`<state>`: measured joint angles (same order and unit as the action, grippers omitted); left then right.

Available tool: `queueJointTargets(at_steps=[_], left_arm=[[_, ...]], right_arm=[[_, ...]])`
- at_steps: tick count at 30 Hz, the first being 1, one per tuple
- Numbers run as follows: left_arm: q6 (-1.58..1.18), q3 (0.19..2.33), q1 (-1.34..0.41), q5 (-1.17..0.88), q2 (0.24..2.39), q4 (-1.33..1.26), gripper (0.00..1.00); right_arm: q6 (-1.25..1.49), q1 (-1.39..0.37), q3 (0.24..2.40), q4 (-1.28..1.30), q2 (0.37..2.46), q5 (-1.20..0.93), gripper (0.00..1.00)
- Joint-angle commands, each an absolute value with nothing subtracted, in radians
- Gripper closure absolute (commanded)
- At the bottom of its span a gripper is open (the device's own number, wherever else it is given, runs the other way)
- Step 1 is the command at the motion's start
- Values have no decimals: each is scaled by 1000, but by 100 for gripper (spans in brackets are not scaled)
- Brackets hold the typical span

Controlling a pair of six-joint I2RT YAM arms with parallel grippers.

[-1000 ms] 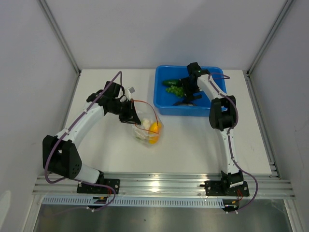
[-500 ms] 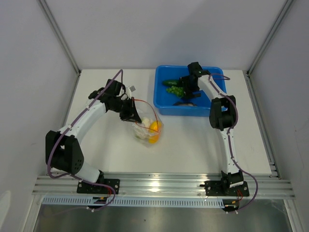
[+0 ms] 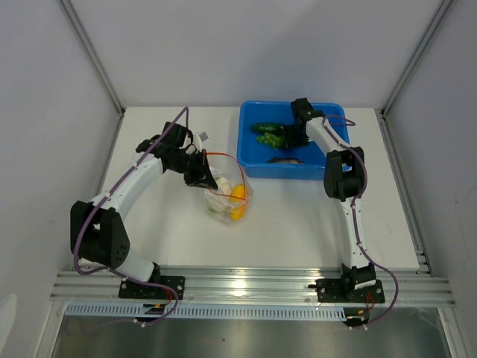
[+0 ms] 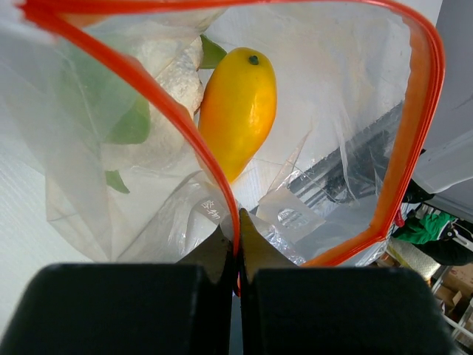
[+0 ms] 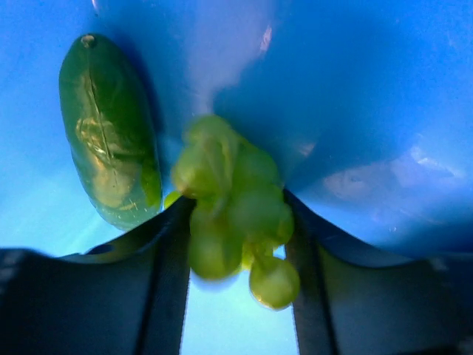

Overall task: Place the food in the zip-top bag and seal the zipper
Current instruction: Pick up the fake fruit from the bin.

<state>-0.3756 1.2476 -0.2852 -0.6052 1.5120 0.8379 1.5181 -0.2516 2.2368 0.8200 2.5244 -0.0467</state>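
**Right jaws close on the grapes**

The bin (image 3: 253, 156) sits far right where it was, and my right gripper (image 3: 283, 137) has sunk lower into its left half. The bag (image 3: 223, 205) lies left of the bin, near mid-table, and has barely shifted. My left gripper (image 4: 238, 250) stays clamped on the zipper (image 4: 421, 111), holding the mouth up and gaping. The mango (image 4: 238, 111) and the cauliflower (image 4: 177, 74) already lie inside the bag. In the bin, the cucumber (image 5: 109, 133) lies untouched just left of my right fingers (image 5: 159, 259).

The real change is the smallest one. A second ago those jaws stood wide above the grapes (image 5: 236, 214). Now they have drawn in and seem to press the cluster from both sides. I judge that not yet a grip. So two items are bagged, the grapes are next to lift and carry left, then the cucumber, with sealing last.
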Motion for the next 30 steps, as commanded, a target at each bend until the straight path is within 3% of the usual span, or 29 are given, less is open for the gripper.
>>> queueJointTargets(at_steps=[1, 5, 15, 30], left_arm=[[-374, 1267, -273, -611, 1497, 830, 99], [-376, 1255, -272, -623, 1494, 827, 100], [-374, 1224, -268, -634, 1473, 808, 99], [-373, 1170, -268, -652, 1414, 796, 99]], right_arm=[[1508, -249, 2184, 867, 2548, 0, 53], [1480, -250, 2163, 841, 2527, 0, 63], [1384, -256, 2149, 779, 2484, 0, 100], [1224, -261, 2052, 608, 2352, -21, 100]])
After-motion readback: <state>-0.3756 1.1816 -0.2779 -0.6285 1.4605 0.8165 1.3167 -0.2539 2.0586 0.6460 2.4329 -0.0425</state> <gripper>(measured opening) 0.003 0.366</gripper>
